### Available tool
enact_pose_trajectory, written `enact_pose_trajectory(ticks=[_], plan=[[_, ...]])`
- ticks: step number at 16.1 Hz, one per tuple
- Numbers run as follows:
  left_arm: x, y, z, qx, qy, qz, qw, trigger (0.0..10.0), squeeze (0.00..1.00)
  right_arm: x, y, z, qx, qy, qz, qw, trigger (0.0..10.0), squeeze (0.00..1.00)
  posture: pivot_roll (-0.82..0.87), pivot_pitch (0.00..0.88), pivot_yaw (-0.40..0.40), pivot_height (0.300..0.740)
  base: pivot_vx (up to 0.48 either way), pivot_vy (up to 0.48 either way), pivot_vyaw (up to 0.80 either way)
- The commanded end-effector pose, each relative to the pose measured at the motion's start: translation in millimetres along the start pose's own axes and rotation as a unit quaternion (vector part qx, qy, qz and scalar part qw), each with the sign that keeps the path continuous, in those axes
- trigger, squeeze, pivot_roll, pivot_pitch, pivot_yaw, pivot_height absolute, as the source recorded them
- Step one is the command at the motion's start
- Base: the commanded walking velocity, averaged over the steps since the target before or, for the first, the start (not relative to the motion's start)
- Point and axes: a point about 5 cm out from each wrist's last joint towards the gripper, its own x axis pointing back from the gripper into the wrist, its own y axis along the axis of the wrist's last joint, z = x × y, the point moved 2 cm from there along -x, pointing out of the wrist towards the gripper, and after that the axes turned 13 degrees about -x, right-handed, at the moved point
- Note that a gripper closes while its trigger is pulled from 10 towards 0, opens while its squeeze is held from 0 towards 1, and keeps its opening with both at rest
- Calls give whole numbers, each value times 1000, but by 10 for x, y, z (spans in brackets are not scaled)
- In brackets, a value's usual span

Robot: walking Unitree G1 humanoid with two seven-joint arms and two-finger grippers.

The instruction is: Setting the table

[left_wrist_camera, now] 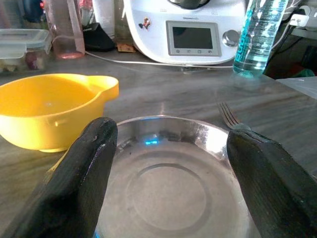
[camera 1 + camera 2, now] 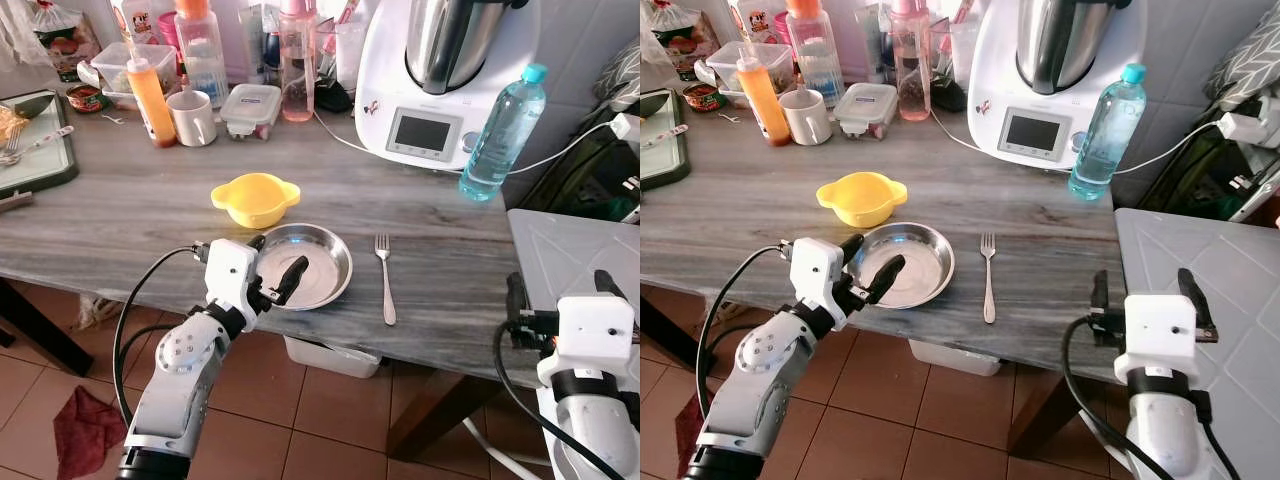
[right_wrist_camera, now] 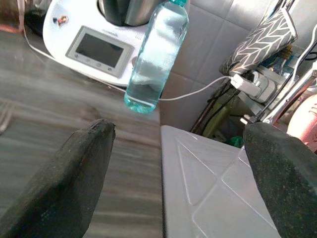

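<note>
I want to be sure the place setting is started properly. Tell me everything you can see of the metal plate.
The metal plate is round, shallow and shiny steel, with a flat centre ring and raised rim. It looks empty and sits flat near the front edge of the grey wooden table. The yellow bowl stands just behind it, very close, and the fork lies apart on its right. The left tool, fingers open, hovers over its near-left rim; contact is unclear.

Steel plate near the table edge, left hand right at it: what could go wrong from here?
1. The steel plate sits close to the table's front edge; a nudge from the open left hand could slide it off.
2. The yellow bowl sits just behind the plate, so pushing the plate away could knock it.
3. The fork lies beside the plate; a sideways push could shift it.
</note>
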Motion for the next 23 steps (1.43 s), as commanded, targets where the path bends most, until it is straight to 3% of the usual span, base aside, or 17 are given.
enact_pose_trajectory(ticks=[1, 4, 13, 23], plan=[[17, 9, 14, -15, 9, -1, 1000, 10000, 0, 3, 5, 26, -2, -1, -1, 1000, 10000, 0, 51, 38, -37, 740, 0, 0, 0], [6, 11, 238, -32, 81, 1, 996, 10000, 0, -2, -37, 66, -10, -2, 4, 1000, 10000, 0, 53, 35, -39, 740, 0, 0, 0], [-49, -15, 124, -11, 53, 9, 998, 10000, 0, -80, -33, 141, -21, -1, 1, 1000, 10000, 0, 52, 43, -31, 740, 0, 0, -540], [-47, -3, 132, -16, 52, 13, 998, 10000, 0, -82, -52, 167, -14, 3, 6, 1000, 10000, 0, 53, 57, -33, 740, 0, 0, 0]])
